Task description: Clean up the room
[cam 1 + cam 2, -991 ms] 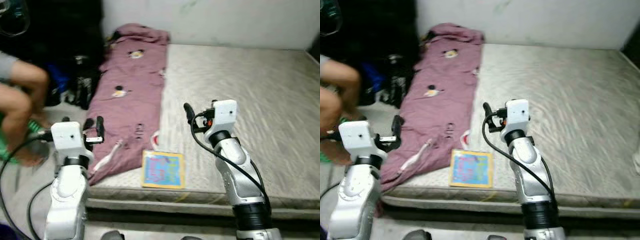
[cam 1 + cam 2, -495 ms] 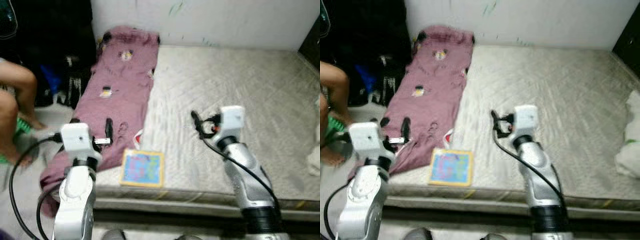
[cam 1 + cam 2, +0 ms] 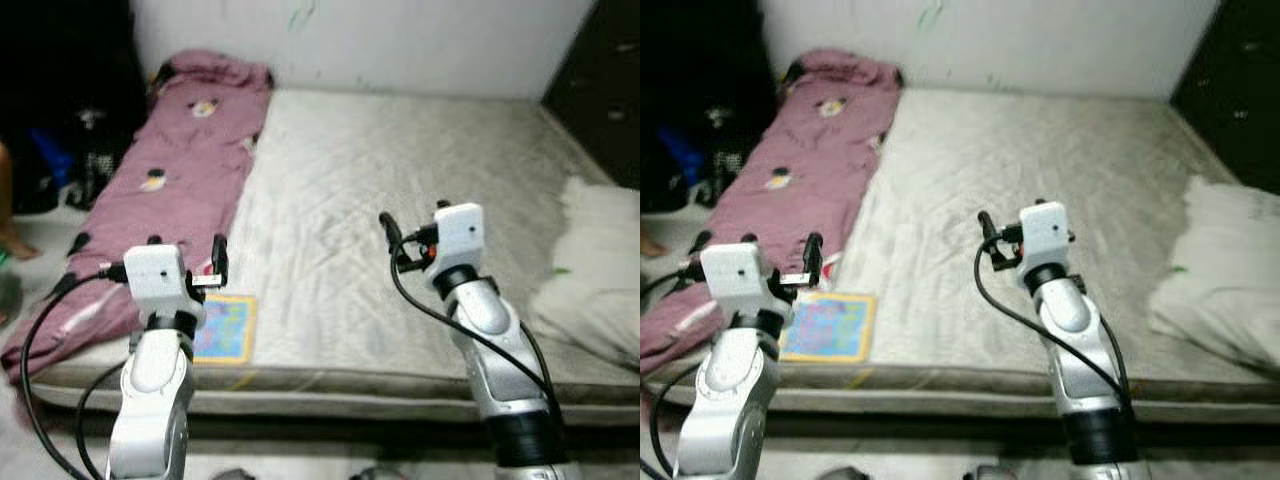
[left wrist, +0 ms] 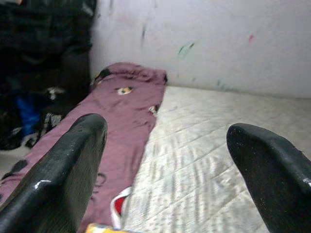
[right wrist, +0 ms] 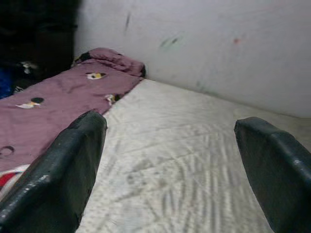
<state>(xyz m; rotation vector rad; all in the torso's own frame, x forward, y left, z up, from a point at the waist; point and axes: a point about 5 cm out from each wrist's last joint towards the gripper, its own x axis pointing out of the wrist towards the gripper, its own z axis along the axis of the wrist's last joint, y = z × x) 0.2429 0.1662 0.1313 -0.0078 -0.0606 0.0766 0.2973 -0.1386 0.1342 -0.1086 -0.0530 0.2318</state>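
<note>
A bare grey quilted mattress (image 3: 400, 180) lies on a low bed base against a marked white wall (image 3: 400, 40), with a mauve blanket (image 3: 170, 180) printed with small cartoon figures stretched along its left edge from the far corner to the near one, where it spills off the side. A colourful square book (image 3: 228, 328) rests flat near the mattress's near-left corner, just beside the blanket's hem. On the right side of the mattress sits a rumpled white bundle of bedding (image 3: 595, 270). Dark bags and clutter (image 3: 70, 150) stand in shadow to the far left, where part of a person's leg (image 3: 10, 215) shows at the frame's edge. The left gripper (image 3: 185, 258) is raised above the near-left corner, over the book and blanket hem, its two black fingers spread wide apart and holding nothing, as the wrist view confirms. The right gripper (image 3: 392, 240) is held up over the middle of the mattress, its fingers likewise parted and empty, pointing toward the far wall.
</note>
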